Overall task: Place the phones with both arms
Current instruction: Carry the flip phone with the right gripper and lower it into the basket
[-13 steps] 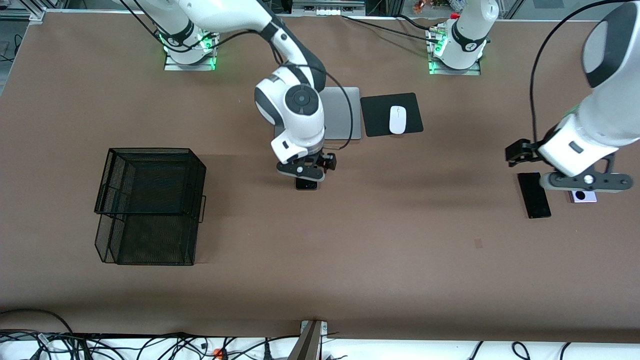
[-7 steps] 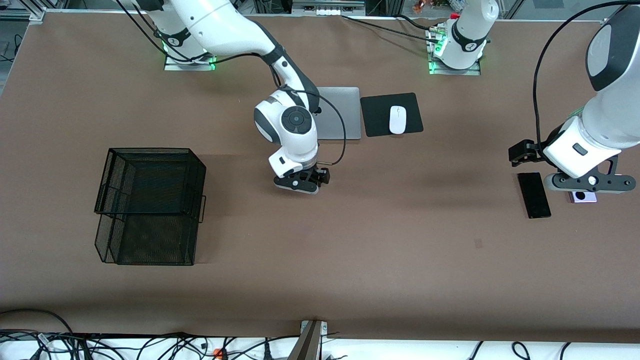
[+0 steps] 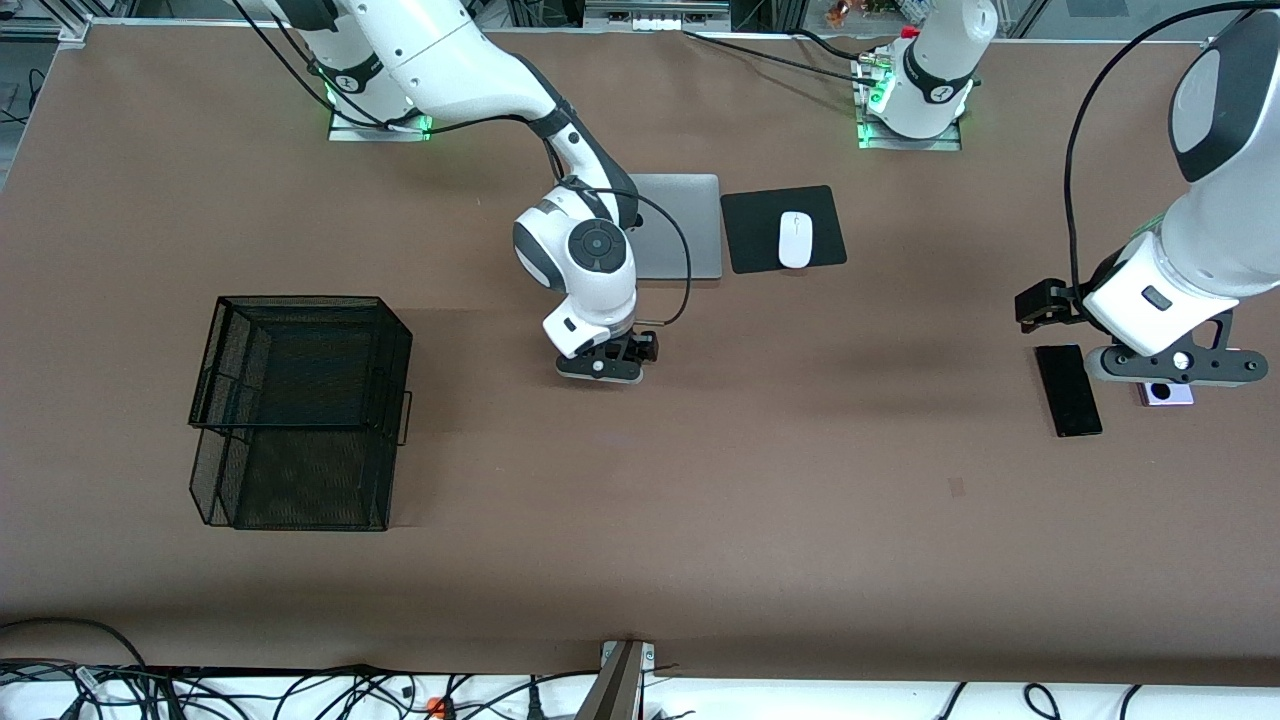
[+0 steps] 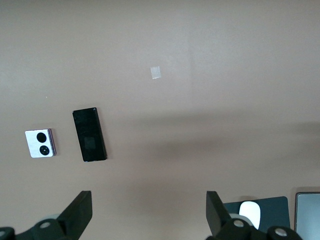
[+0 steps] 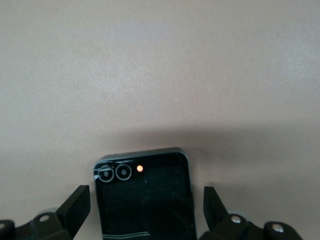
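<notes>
My right gripper (image 3: pixel 600 366) is low over the middle of the table, open. In the right wrist view the small squarish black phone (image 5: pixel 142 197) lies flat on the table between its open fingers (image 5: pixel 75 210); in the front view the hand hides that phone. My left gripper (image 3: pixel 1170 366) is open and empty, up over the left arm's end of the table. The long slim black slab (image 3: pixel 1068 390) and the lavender phone with two black circles (image 3: pixel 1168 394) lie side by side under it. Both show in the left wrist view, the slab (image 4: pixel 89 135) and the lavender phone (image 4: pixel 40 143), outside its gripper (image 4: pixel 148 220).
A black wire basket (image 3: pixel 300 410) stands toward the right arm's end. A silver laptop (image 3: pixel 685 225) and a white mouse (image 3: pixel 795 240) on a black pad (image 3: pixel 750 235) lie near the arms' bases. A small pale mark (image 3: pixel 957 487) is on the table.
My right gripper has come down over the small black phone, which the hand now hides in the front view. My left gripper has shifted only slightly.
</notes>
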